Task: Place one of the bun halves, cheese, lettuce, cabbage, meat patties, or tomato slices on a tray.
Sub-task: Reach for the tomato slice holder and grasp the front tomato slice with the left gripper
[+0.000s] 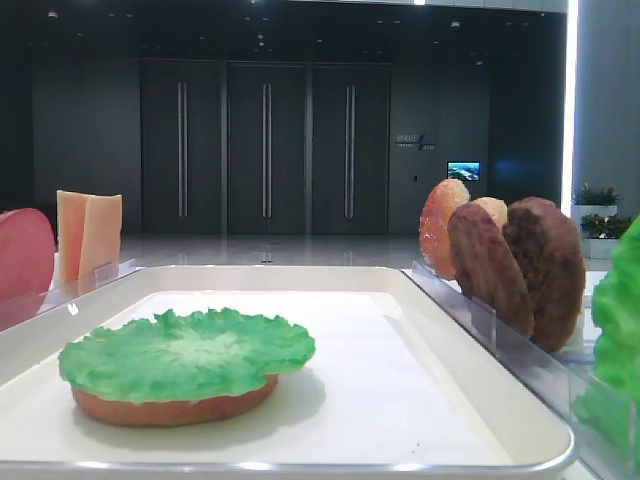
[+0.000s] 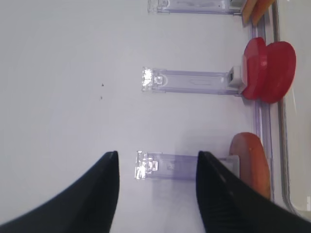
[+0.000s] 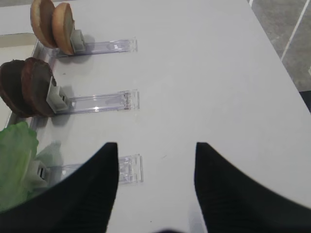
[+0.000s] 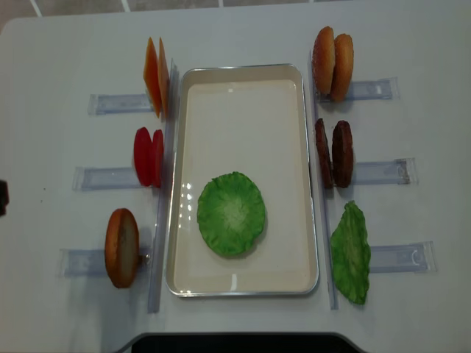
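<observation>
- The tray [image 4: 243, 283] lies lengthwise down the middle of the white worktop [image 4: 412, 44] and serves as the landmark.
- Inside the tray, toward its near end, a lettuce [image 4: 231, 214] leaf lies flat on a bun half [image 1: 170, 405], covering it.
- Left of the tray, on edge in clear holders: cheese [image 4: 155, 76] by the far corner, tomato slices [image 4: 149, 156] at mid-length, one bun half [image 4: 121, 247] by the near corner.
- Right of the tray: two bun halves [image 4: 333, 63] far, meat patties [image 4: 334, 153] mid, a second lettuce leaf [image 4: 350, 252] near.
- The left end effector [image 2: 156, 194] is open and empty over bare worktop left of the tray, facing a clear holder [image 2: 184, 167].
- The right end effector [image 3: 155, 187] is open and empty over the worktop right of the tray.
</observation>
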